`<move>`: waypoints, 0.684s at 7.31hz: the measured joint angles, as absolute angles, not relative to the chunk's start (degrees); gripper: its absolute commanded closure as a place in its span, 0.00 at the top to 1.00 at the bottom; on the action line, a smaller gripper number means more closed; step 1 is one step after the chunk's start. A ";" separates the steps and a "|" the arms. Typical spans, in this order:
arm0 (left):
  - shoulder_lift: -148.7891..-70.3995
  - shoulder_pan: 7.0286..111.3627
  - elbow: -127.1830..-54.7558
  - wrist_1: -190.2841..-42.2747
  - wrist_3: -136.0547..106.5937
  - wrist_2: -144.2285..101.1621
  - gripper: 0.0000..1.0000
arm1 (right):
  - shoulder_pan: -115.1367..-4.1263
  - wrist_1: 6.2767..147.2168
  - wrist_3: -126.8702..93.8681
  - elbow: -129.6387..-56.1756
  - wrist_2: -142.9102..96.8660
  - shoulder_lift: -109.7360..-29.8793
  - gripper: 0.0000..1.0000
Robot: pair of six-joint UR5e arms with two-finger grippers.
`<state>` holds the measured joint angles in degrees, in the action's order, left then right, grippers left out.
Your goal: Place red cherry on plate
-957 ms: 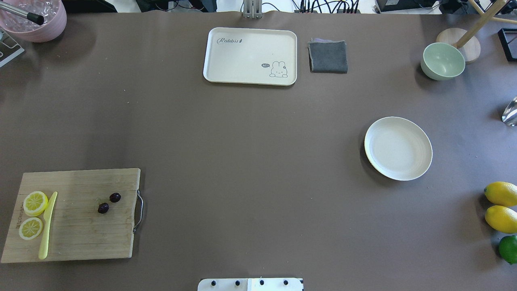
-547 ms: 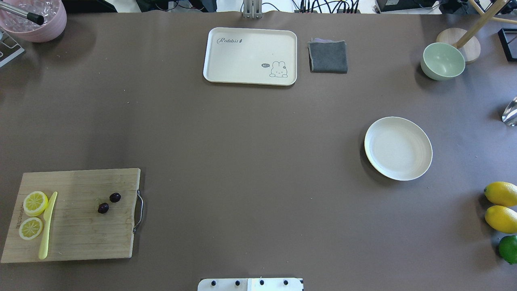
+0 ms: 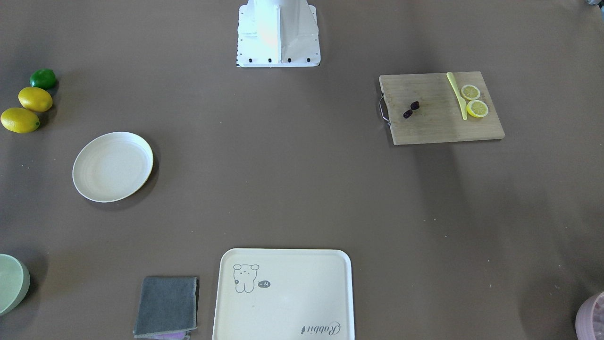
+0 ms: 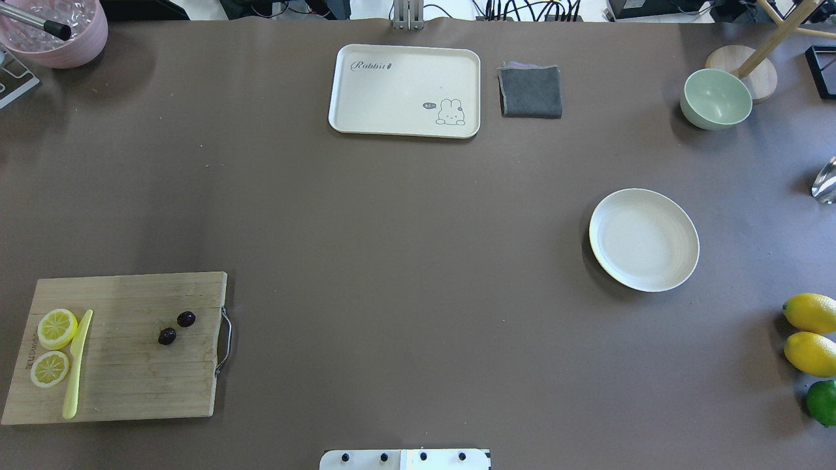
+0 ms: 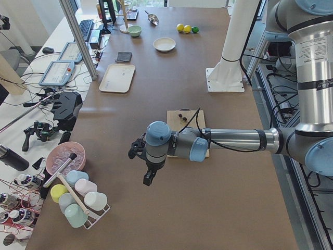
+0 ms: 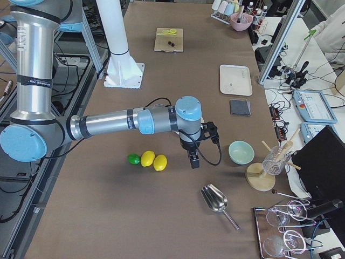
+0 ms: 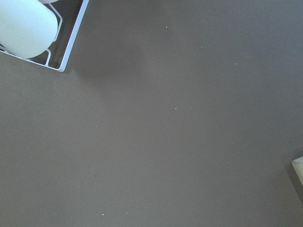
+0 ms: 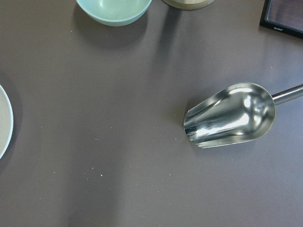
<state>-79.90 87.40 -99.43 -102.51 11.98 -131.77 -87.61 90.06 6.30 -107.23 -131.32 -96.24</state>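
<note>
The red cherry (image 4: 167, 336) is a pair of tiny dark cherries lying on a wooden cutting board (image 4: 124, 378) at the near left, also seen in the front-facing view as the red cherry (image 3: 407, 114). The plate (image 4: 643, 239) is round, cream-white and bare, at the right; in the front-facing view the plate (image 3: 113, 166) sits on the left. My left gripper (image 5: 148, 179) hangs over bare table beyond the board's outer end. My right gripper (image 6: 194, 161) hangs past the plate, between lemons and a green bowl. Neither holds anything I can see; I cannot tell whether they are open or shut.
Two lemon slices (image 4: 57, 328) and a yellow knife (image 4: 76, 365) share the board. A cream tray (image 4: 405, 90), grey cloth (image 4: 530, 91) and green bowl (image 4: 716, 99) line the far edge. Lemons (image 4: 810, 313), a lime (image 4: 821, 401) and a metal scoop (image 8: 232, 116) lie at the right.
</note>
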 measured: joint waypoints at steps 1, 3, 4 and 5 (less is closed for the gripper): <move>-80.23 87.35 -99.38 -102.71 11.87 -131.71 0.98 | -87.62 90.00 6.50 -107.32 -131.34 -96.34 1.00; -80.22 87.40 -99.85 -103.40 11.83 -131.71 0.97 | -87.61 90.00 6.74 -107.32 -131.78 -96.44 1.00; -80.00 87.41 -100.15 -104.32 11.00 -131.79 0.97 | -87.58 90.00 6.76 -107.28 -132.13 -96.47 1.00; -79.96 86.89 -101.06 -104.83 7.84 -132.92 0.97 | -87.52 90.00 6.79 -107.25 -132.43 -96.49 1.00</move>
<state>-79.96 86.89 -101.06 -104.83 7.84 -132.92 -87.52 90.00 6.79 -107.25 -132.43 -96.49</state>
